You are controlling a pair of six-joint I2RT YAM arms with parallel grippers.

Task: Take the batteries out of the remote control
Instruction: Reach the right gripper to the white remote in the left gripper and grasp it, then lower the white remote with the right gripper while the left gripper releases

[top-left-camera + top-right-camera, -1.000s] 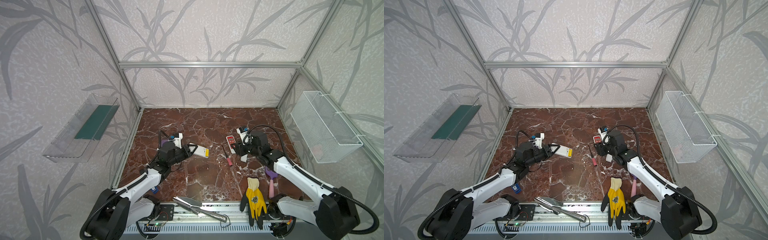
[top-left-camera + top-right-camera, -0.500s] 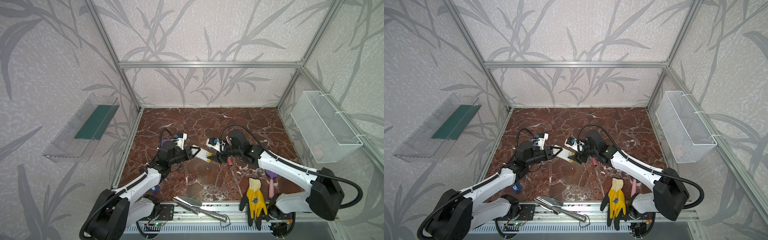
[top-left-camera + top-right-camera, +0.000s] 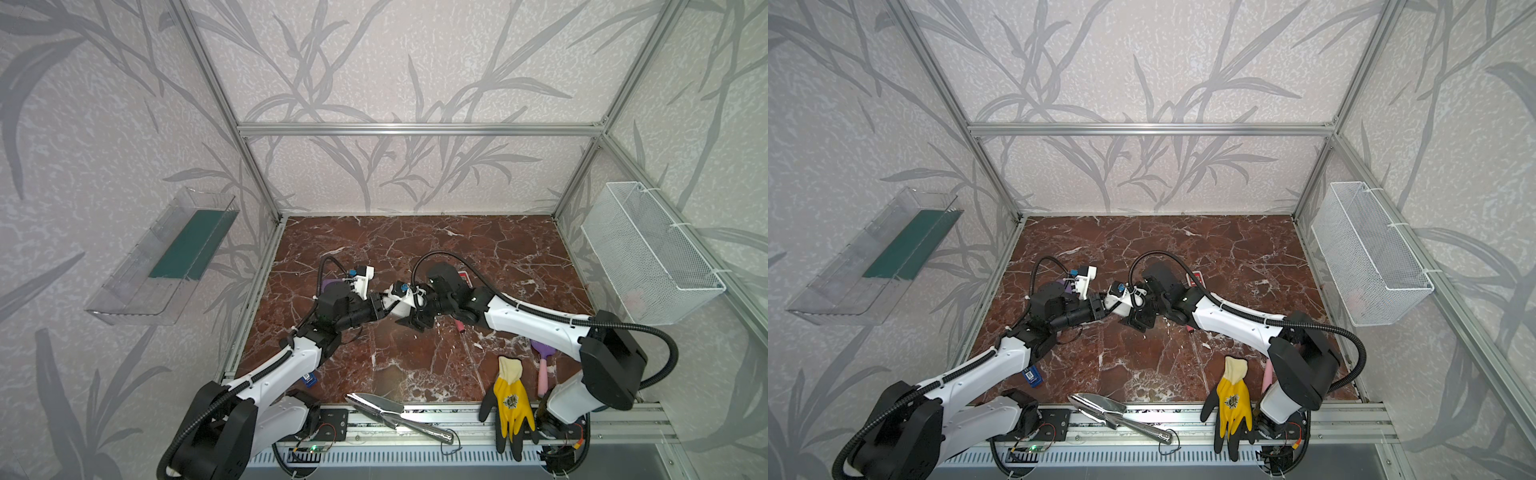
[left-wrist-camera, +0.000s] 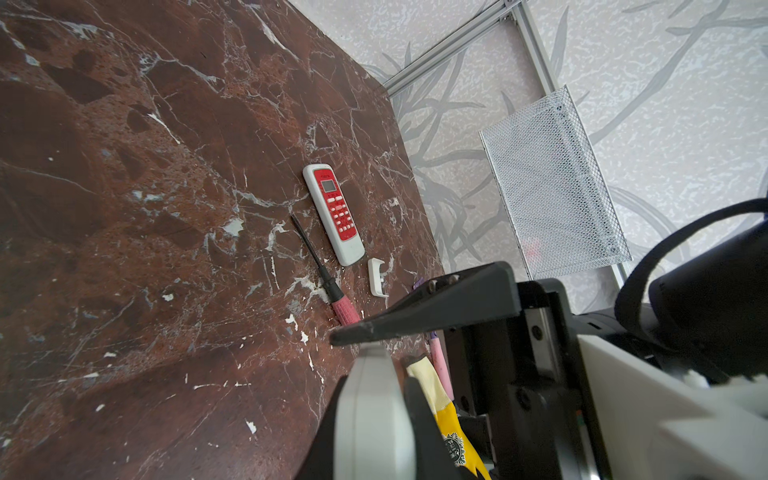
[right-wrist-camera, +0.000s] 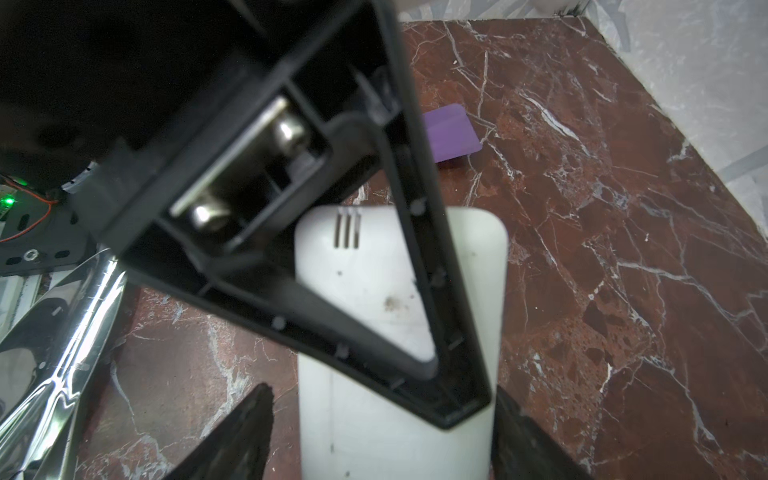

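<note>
My left gripper (image 4: 374,424) is shut on a white remote control (image 4: 376,399), seen edge-on between its fingers and held above the marble floor. In the right wrist view the remote's plain back (image 5: 399,291) faces the camera. My right gripper (image 5: 382,440) is open, with a jaw on each side of the remote and a gap showing at one side. A finger of the left gripper crosses in front of that view. In both top views the two grippers meet at the centre, left (image 3: 379,309) (image 3: 1098,309) and right (image 3: 411,322) (image 3: 1136,322), partly hiding the remote. No batteries show.
A red-and-white remote (image 4: 334,212), a pink-handled screwdriver (image 4: 343,309) and a small white cover piece (image 4: 377,277) lie to the right. A yellow glove (image 3: 513,399), a metal trowel (image 3: 386,411), a purple brush (image 3: 544,365) and a purple card (image 5: 451,133) lie around. A wire basket (image 3: 648,257) hangs on the right wall.
The right arm swung left from beside the red remote to the held white remote, and its jaws spread wider. The left gripper kept its grip and barely moved.
</note>
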